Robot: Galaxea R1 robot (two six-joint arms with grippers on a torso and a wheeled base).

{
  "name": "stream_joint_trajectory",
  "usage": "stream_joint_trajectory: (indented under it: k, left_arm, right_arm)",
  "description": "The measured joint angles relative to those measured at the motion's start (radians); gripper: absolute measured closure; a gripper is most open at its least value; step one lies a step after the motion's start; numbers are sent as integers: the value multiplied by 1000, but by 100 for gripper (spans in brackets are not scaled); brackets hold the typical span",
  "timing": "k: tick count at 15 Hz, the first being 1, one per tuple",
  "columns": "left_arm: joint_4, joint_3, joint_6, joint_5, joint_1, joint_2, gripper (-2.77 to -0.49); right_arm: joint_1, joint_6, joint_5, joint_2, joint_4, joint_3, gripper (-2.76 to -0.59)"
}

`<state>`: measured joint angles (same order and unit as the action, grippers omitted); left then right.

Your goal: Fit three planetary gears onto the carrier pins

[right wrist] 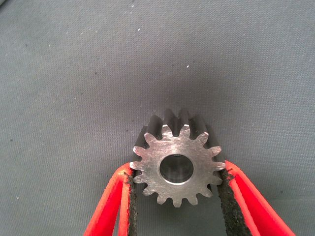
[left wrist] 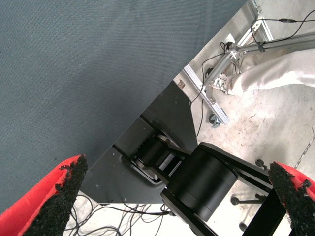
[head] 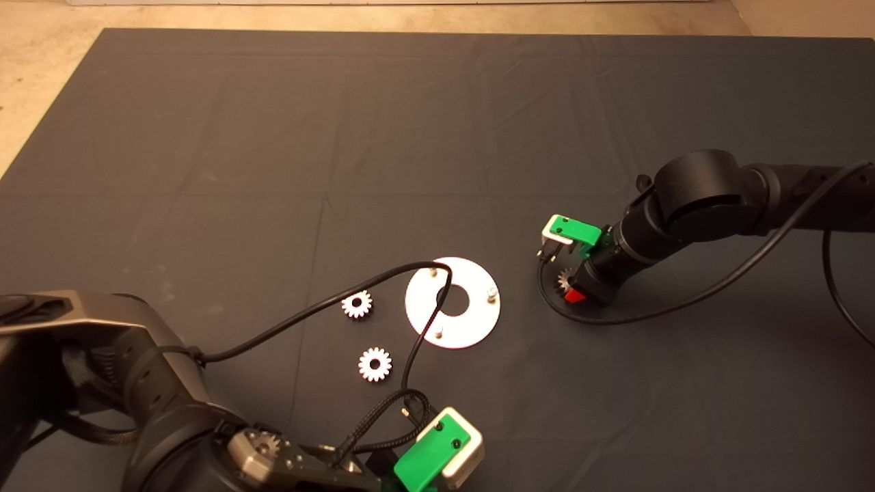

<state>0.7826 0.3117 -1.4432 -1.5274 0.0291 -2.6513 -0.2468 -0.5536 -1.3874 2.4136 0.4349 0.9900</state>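
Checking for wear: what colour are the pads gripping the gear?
Black pads on red fingers, clearest in the right wrist view.

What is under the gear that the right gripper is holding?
Under the gear pinched by the right gripper only bare dark mat shows, even through its bore. The patch directly beneath its metal is hidden.

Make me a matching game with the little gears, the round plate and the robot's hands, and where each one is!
Things:
1. right gripper
2. left gripper
3. two loose gears
4. round plate

Places or states:
A. lying flat on the mat, left of the plate
B. open, parked at the mat's near edge
C. carries three bare pins
D. shut on a gear, right of the plate

Pairs: 1-D, 2-B, 3-A, 4-C
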Motion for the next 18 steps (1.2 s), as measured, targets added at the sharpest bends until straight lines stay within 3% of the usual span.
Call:
stream_joint_trajectory:
  k: [3, 4, 8, 10, 12, 13, 16, 18]
  left_arm:
    - [0, 0, 0, 0, 0, 0, -265]
    - [0, 0, 0, 0, 0, 0, -265]
    - [0, 0, 0, 0, 0, 0, -265]
    - [0, 0, 0, 0, 0, 1, -265]
    - [0, 0, 0, 0, 0, 3, -265]
    - [0, 0, 0, 0, 0, 4, -265]
    - [0, 0, 0, 0, 0, 6, -265]
    - [0, 0, 0, 0, 0, 6, -265]
  right_arm:
    - [0, 1, -3, -17, 1, -23, -92]
    - [0, 1, 3, -17, 1, -24, -92]
    - [0, 0, 80, -17, 2, -44, -92]
    - [0, 0, 103, -17, 2, -49, -92]
    - [0, -2, 155, -17, 2, -50, -92]
    - [-6, -5, 166, -14, 2, -50, -92]
    - [-47, -9, 173, -5, 2, -58, -91]
    - [-73, -13, 161, 26, 2, -58, -91]
